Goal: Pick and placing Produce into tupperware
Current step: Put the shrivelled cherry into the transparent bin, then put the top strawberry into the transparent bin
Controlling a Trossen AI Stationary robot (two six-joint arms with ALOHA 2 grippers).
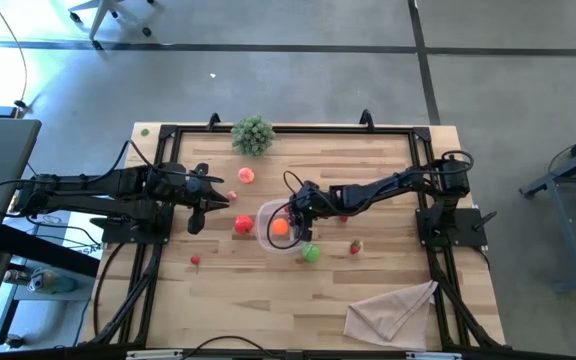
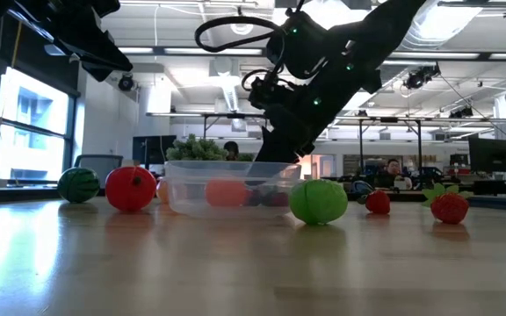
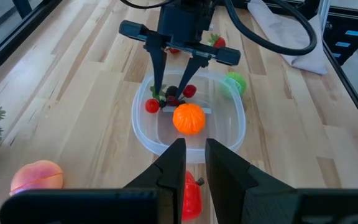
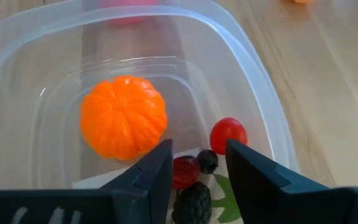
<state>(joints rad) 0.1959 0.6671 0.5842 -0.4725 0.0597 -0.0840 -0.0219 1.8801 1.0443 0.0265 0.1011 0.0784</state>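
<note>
The clear tupperware (image 1: pixel 263 222) (image 3: pixel 145 134) sits mid-table and holds an orange fruit (image 4: pixel 123 116) (image 3: pixel 188 118) and a cluster of small red and dark berries (image 4: pixel 194 186). My right gripper (image 1: pixel 293 222) (image 4: pixel 197 168) reaches down into it, open, with a finger on either side of the cluster. My left gripper (image 1: pixel 220 202) (image 3: pixel 195 165) hovers left of the tupperware with a narrow gap, above a red fruit (image 1: pixel 243 225) (image 3: pixel 191 193). On the table lie a green ball (image 1: pixel 311 252), a strawberry (image 1: pixel 356 247) and a peach (image 1: pixel 246 175). My right gripper's fingers come from above, pointing down into the tupperware, and stand on either side of the berry cluster, which lies on the container's floor. A red berry (image 4: pixel 182 171) sits close against one finger (image 4: pixel 163 168); whether they touch, I cannot tell.
A bushy plant sprig (image 1: pixel 253 133) stands at the far edge. A beige cloth (image 1: pixel 393 310) lies at the near right corner. Small red pieces lie at the left (image 1: pixel 231 196) and near left (image 1: pixel 196 260). Bare wood shows along the near edge.
</note>
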